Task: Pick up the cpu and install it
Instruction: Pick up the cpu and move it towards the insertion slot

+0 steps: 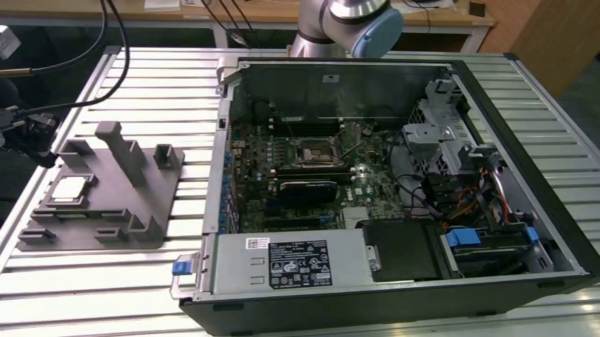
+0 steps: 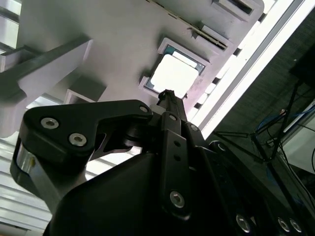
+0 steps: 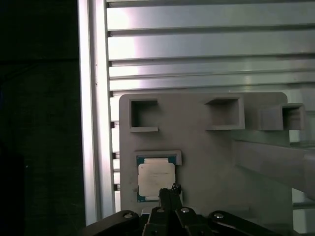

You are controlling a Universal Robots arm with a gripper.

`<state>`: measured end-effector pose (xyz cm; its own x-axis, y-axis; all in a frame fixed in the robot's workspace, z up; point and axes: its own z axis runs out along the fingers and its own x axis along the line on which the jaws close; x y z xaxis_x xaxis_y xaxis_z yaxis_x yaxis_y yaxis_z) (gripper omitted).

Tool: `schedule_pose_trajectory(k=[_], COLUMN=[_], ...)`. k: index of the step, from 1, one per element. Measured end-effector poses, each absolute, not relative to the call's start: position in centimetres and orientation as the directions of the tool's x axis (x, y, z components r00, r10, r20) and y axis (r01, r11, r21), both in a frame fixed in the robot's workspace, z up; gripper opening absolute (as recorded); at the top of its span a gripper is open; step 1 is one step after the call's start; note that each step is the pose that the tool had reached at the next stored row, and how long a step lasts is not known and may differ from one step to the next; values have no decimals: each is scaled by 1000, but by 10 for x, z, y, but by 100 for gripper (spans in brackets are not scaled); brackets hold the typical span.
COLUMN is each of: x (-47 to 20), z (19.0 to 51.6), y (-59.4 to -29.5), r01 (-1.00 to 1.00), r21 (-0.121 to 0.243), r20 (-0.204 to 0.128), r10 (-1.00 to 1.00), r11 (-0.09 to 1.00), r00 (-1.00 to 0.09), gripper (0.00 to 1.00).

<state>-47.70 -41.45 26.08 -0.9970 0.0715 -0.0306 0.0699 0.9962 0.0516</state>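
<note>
We are on the first step, the pick. The cpu [image 1: 70, 189] lies flat in a shallow pocket of the grey block [image 1: 108, 210], at the exterior view's lower left. That is well apart from the socket [image 1: 311, 151] in the middle of the open case [image 1: 553, 210]. In both wrist views the tool [image 3: 170, 189] hangs over the block with its tips pressed together and nothing between them, lined up on one edge of the cpu. The tool is a few centimetres above it. The exterior view shows the chip's top uncovered, so we judge it not yet touched. None of the install is done, since the cpu is on the block and not in the socket.

As we judge it, the pick calls for the tips to spread wider than the chip, centre over it and come down square. The pocket's low rim leaves little edge to catch, and so thin a part would tip easily.

The desk [image 1: 150, 77] is made of ribbed aluminium slats, bright with glare. Block and case stand side by side on it, just apart. The arm [image 1: 361, 21] stands behind the case at the top of the exterior view. Behind it runs a wooden tabletop [image 1: 272, 10], with cables [image 1: 98, 35] hanging at the upper left. The floor [image 3: 39, 123] beside the desk looks dark.
</note>
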Motion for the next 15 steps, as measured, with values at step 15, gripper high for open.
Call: schedule_pose_trajectory(k=[15], x=[-483], z=[242], y=[-416], r01=[70], r21=[52], r20=[-30], r10=[72], r11=[996], r00=[-997], gripper=[11])
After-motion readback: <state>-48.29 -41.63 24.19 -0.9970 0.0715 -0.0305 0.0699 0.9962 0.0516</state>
